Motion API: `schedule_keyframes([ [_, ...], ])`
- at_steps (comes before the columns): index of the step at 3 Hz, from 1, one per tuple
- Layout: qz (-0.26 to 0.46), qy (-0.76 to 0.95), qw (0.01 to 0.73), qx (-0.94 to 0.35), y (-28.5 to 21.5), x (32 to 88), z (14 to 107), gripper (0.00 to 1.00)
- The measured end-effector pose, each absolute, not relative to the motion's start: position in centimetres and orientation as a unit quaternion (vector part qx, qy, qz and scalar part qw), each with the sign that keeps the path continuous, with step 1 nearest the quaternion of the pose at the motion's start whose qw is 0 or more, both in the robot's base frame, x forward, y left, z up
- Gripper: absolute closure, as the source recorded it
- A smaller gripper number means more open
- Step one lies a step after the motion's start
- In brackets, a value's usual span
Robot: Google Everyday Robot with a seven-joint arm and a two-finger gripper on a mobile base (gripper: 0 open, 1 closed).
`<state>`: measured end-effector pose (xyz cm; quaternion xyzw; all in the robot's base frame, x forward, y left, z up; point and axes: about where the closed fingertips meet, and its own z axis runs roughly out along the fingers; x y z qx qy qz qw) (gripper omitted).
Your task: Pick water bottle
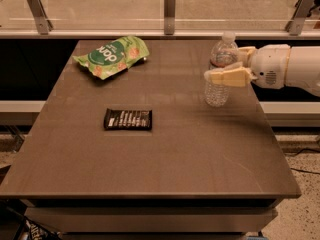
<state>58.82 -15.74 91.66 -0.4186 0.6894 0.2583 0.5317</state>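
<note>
The water bottle (218,91) is clear and ribbed, with a white cap and a red-and-white label band. It stands upright on the brown table (165,154) near the right edge. My gripper (224,64) comes in from the right on a white arm (290,66). Its tan fingers (227,77) sit on either side of the bottle's middle but do not yet press on it. The near finger crosses the front of the bottle; the far finger is partly hidden behind it. The bottle's base rests on the table.
A green chip bag (112,55) lies at the back left of the table. A dark snack bar (128,119) lies left of centre. A glass rail with metal posts (170,4) runs behind the table. The table's right edge is just below the arm.
</note>
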Motion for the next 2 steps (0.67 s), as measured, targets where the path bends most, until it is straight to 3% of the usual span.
schedule_keyframes([
  [2, 0.261, 0.687, 0.531, -0.422, -15.22, 58.83, 91.72, 0.88],
])
